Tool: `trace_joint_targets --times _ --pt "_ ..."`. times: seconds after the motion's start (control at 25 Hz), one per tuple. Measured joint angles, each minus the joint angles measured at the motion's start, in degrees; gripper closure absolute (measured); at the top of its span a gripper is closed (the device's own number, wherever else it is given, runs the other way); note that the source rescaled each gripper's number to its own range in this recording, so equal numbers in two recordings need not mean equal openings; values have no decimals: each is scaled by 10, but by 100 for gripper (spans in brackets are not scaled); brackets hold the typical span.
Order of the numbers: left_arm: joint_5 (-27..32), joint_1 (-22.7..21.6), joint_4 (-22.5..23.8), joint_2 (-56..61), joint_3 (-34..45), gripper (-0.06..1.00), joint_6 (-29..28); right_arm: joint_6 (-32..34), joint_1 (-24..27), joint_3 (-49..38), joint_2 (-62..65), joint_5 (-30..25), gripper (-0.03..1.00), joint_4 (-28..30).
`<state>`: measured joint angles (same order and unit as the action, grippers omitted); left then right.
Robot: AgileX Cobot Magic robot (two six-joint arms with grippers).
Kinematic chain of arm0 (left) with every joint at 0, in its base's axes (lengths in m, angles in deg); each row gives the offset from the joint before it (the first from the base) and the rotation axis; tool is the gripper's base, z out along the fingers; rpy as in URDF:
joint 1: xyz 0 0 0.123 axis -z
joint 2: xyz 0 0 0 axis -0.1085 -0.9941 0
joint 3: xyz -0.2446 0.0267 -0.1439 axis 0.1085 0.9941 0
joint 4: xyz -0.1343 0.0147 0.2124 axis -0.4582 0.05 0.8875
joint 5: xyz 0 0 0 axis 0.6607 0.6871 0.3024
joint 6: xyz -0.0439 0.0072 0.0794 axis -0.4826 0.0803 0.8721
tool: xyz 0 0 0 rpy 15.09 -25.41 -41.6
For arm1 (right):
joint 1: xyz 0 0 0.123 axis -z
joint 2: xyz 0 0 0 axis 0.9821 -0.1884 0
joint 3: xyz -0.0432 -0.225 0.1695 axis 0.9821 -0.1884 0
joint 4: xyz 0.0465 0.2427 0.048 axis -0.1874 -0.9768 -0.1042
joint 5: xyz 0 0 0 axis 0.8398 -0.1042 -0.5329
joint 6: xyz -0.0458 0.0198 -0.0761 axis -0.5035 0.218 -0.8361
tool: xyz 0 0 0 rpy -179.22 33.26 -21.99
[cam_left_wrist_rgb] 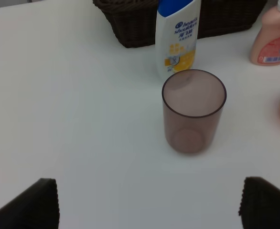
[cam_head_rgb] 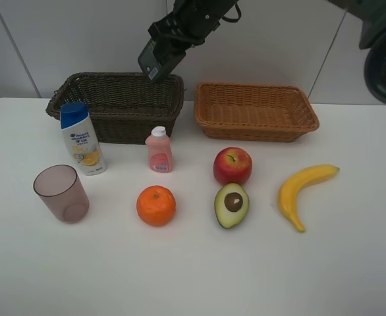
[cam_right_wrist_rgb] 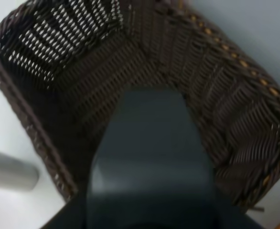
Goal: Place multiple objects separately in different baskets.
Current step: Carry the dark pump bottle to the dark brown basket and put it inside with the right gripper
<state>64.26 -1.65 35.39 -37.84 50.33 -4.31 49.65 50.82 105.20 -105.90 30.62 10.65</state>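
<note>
Above the dark brown basket (cam_head_rgb: 117, 105), my right gripper (cam_head_rgb: 178, 34) is shut on the dark green box-like thing, which hangs tilted over the basket's right end. The right wrist view shows that thing (cam_right_wrist_rgb: 152, 157) against the basket's woven inside (cam_right_wrist_rgb: 82, 62). My left gripper (cam_left_wrist_rgb: 154, 205) is open, its fingertips (cam_left_wrist_rgb: 42, 202) wide apart and short of the mauve cup (cam_left_wrist_rgb: 193, 110). On the table stand the shampoo bottle (cam_head_rgb: 82, 138), the pink bottle (cam_head_rgb: 159, 150) and the cup (cam_head_rgb: 62, 193). The orange (cam_head_rgb: 156, 205), apple (cam_head_rgb: 232, 165), avocado half (cam_head_rgb: 232, 205) and banana (cam_head_rgb: 301, 191) lie nearby.
The light tan basket (cam_head_rgb: 255, 112) sits empty at the back right, beside the dark one. A white wall rises just behind both baskets. The left arm does not show in the exterior high view.
</note>
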Motion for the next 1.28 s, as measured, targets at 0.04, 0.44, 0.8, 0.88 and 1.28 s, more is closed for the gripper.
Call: trace_joint_targets --times 0.04,0.44,0.8,0.88,1.28 --pt "0 0 0 0 0 -5 0 0 0 0 -6 12 88 -3" --pt "0 0 0 0 0 -5 0 -1 -4 0 -66 105 88 -24" --pt "0 0 0 0 0 -5 0 -1 -4 0 -101 146 88 -22" --pt "0 0 0 0 0 -5 0 -1 -4 0 -105 148 88 -22" --pt "0 0 0 0 0 -5 0 0 -4 0 -107 160 88 -22"
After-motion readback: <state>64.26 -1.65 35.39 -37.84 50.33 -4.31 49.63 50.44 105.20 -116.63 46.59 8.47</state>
